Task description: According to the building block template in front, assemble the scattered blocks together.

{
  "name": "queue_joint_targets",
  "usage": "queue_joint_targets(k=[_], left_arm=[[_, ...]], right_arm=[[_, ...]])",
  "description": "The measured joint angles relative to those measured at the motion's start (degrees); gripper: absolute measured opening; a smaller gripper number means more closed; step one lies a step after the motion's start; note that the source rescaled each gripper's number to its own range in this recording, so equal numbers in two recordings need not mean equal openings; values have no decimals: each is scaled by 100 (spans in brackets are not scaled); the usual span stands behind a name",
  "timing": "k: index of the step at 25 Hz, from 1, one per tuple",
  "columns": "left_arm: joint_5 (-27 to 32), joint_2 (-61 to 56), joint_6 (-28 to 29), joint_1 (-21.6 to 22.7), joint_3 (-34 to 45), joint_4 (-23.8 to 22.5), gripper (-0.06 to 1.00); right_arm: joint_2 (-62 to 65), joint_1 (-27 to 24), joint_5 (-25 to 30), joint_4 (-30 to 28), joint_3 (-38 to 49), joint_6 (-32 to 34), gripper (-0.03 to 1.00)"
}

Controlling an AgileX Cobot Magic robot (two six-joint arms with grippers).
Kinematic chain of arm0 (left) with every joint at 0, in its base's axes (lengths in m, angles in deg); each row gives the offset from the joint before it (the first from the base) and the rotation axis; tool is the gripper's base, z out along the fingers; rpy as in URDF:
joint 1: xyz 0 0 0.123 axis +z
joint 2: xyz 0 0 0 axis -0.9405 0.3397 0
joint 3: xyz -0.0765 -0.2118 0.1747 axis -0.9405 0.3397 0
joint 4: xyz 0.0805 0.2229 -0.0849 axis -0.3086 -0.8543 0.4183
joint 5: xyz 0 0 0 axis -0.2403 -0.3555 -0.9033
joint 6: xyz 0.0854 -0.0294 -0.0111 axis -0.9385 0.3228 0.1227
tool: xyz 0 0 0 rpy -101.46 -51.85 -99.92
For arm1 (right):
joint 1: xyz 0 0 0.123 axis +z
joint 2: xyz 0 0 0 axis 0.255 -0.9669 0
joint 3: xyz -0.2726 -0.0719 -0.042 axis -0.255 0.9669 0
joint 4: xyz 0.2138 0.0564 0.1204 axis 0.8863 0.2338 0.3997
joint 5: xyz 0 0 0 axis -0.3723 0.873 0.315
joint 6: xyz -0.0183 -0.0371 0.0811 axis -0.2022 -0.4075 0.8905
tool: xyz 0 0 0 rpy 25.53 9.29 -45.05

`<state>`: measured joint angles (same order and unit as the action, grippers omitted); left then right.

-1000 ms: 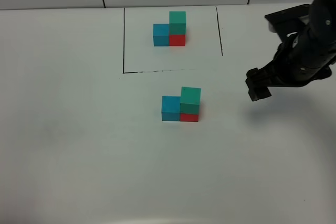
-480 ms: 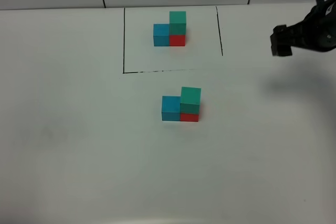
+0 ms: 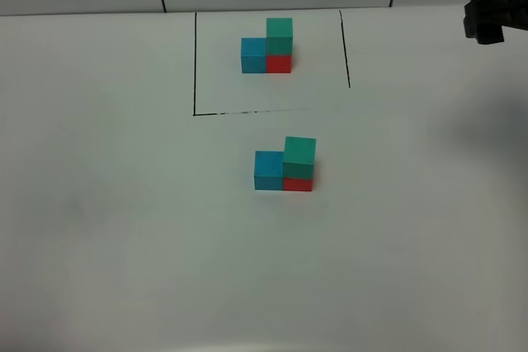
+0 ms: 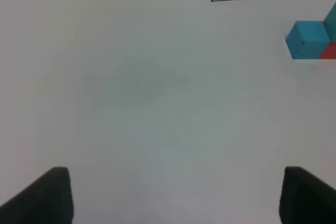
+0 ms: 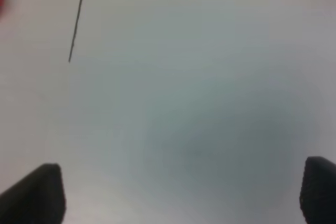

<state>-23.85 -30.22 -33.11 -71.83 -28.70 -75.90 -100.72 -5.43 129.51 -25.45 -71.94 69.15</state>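
— What have you got on the table [image 3: 124, 228] from where you sit?

— I see the scattered blocks [image 3: 285, 166] gathered near the middle: the blue cube [image 3: 268, 170] touching the red cube [image 3: 298, 184], the green cube [image 3: 299, 157] sitting on the red. Behind them, inside the black line frame [image 3: 195, 63], stands the building block template [image 3: 267, 46] in the same arrangement.

— And the end effectors?

— The right end effector [image 5: 181, 195] is up at the far right edge of the overhead view, well apart from the blocks; my wrist view shows its fingers spread wide over bare table, nothing between them. The left end effector [image 4: 176, 195] is released too, empty, with the blue cube off to one side.
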Motion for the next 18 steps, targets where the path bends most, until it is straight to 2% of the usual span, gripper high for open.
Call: queue_joint_targets(k=[10,18], left_arm=[[0,0,0,0,0,0,98],[0,0,0,0,0,0,98]], right_arm=[[2981,0,95,-244,2052,407,82],[5378,0,808,-240,3303,437,82]])
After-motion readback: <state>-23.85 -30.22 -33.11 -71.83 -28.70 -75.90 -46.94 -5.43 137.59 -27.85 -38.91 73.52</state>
